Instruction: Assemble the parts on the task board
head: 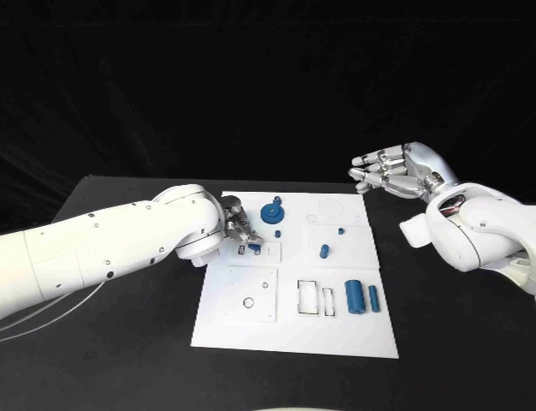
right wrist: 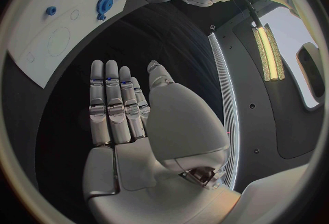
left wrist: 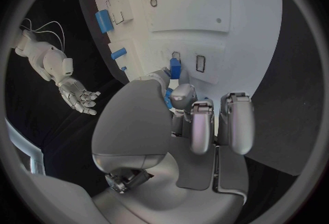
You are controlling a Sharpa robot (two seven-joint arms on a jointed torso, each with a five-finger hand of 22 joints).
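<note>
Task board [head: 295, 334] lay centre on the tabletop; the left hand [head: 239, 224], at its ten o'clock corner, pinched a small blue part [head: 254, 248] over a slot, nearer than the right hand [head: 391, 170], raised, spread and holding nothing at two o'clock.

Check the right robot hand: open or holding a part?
Open. The right robot hand hovers beside the task board, fingers extended and empty in the right wrist view.

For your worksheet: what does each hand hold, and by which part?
The left hand pinches a small blue part by its end, over the task board. The right hand holds nothing.
</note>
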